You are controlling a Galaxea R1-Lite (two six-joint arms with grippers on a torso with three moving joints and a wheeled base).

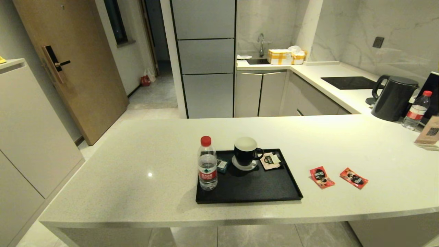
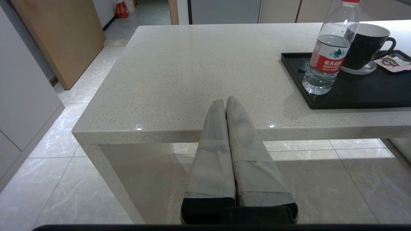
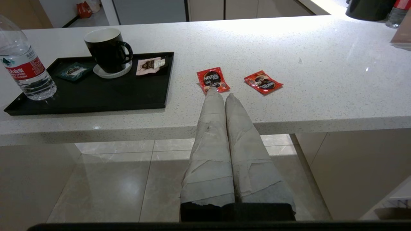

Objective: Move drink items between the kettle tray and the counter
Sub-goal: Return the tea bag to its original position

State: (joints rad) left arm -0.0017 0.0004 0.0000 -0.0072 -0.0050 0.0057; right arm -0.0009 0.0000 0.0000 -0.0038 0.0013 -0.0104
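The counter (image 1: 144, 161) fills the scene, a wide pale speckled slab with a glossy top and a thick front edge, and the kettle tray (image 1: 250, 193) lies on it near that edge, black and low-rimmed. On the tray stand a water bottle (image 1: 207, 164) at the left front corner and a black mug (image 1: 246, 151) on a white coaster, with a small teal packet (image 1: 222, 165) between them and a cream sachet (image 1: 270, 160) just right of the mug. The two red sachets (image 1: 321, 177) (image 1: 354, 177) lie flat on bare counter to the right of the tray, apart from it and from each other. Both arms hang low in front of the counter edge: the left gripper (image 2: 226, 101) has its padded fingers pressed together and empty, and the right gripper (image 3: 221, 94) is likewise closed on nothing, lined up with the nearer sachet. The risk lies in the sachets being thin foil on slick stone: closed or badly spread fingers would likely push one away, fail to get under it, or nudge it against the tray rim instead of over it
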